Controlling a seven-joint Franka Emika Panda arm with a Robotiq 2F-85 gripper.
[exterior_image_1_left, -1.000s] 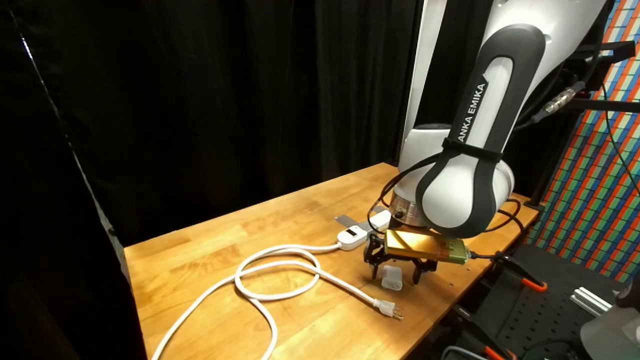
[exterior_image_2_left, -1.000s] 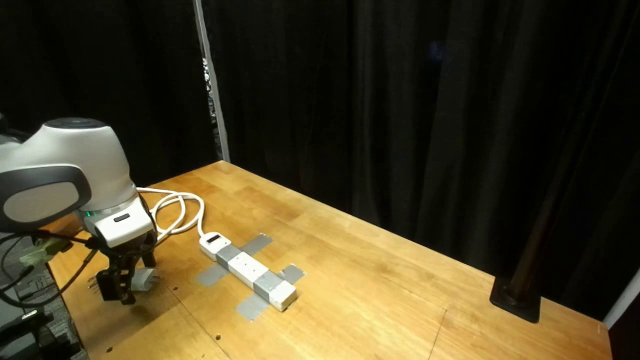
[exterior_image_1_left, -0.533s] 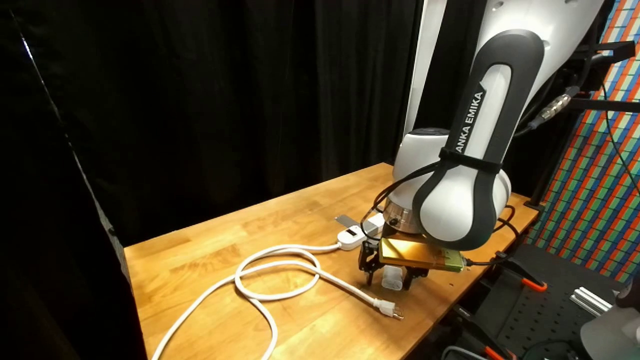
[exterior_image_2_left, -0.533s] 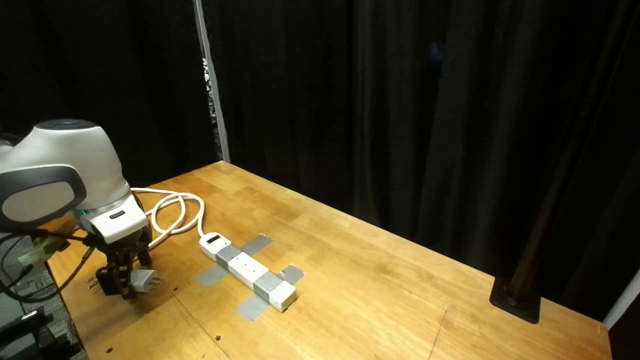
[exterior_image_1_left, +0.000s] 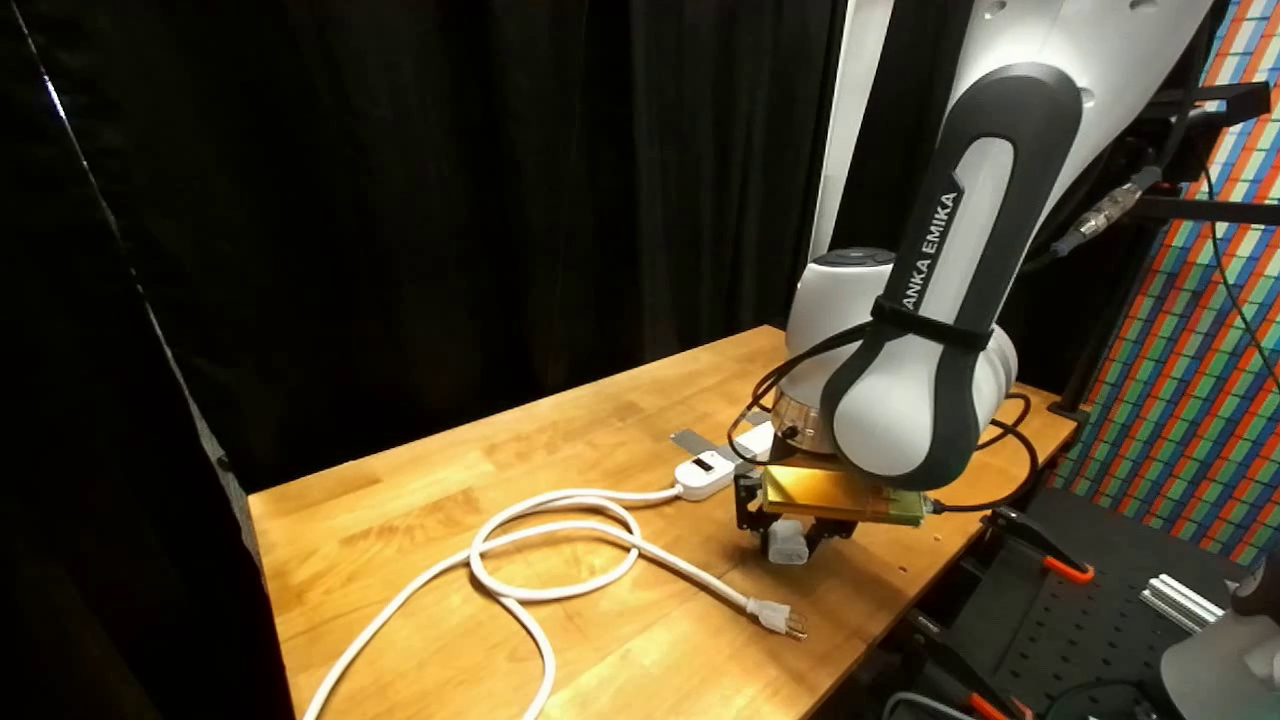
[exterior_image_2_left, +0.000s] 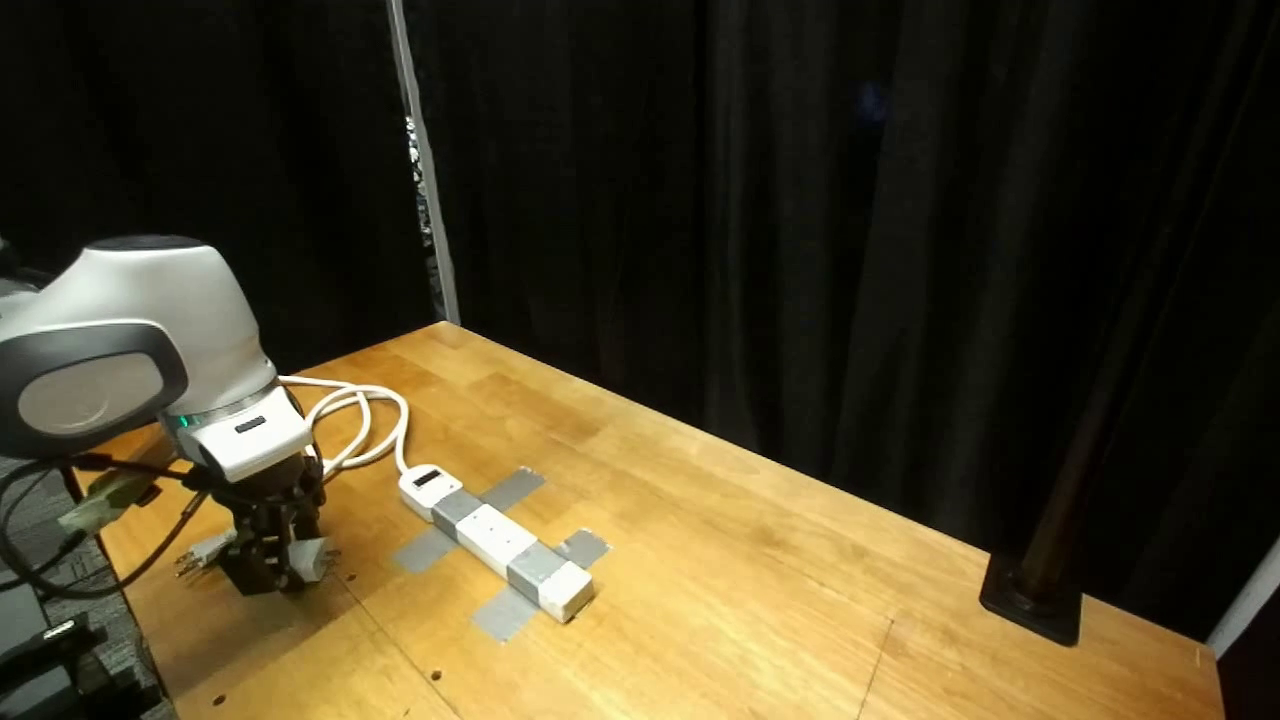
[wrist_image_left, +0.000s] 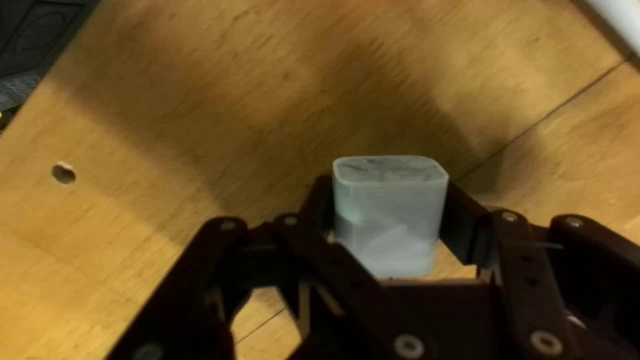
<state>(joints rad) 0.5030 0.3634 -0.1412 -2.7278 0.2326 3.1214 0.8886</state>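
A whitish, block-shaped plug adapter (wrist_image_left: 390, 240) sits between the black fingers of my gripper (wrist_image_left: 389, 212), which press on it from both sides. In an exterior view the adapter (exterior_image_2_left: 308, 559) shows metal prongs pointing away from the gripper (exterior_image_2_left: 282, 568). The adapter (exterior_image_1_left: 788, 546) seems to be just off the wooden table (exterior_image_1_left: 560, 440), though the gap is hard to judge. Close by lies the white cord's plug (exterior_image_1_left: 772, 615), its prongs toward the table edge. A white power strip (exterior_image_2_left: 495, 540) is held to the table with grey tape.
The white cord (exterior_image_1_left: 555, 590) loops across the table. Clamps with orange tips (exterior_image_1_left: 1070, 570) and a dark perforated board (exterior_image_1_left: 1060, 640) flank the table edge. A dark post on a base (exterior_image_2_left: 1035, 600) stands at a far edge. Black curtains (exterior_image_2_left: 800, 250) hang behind.
My gripper has first come down around the adapter, then shut on it. In the last half second gripper and adapter have shifted slightly up and toward the power strip. The strip and cord stay put.
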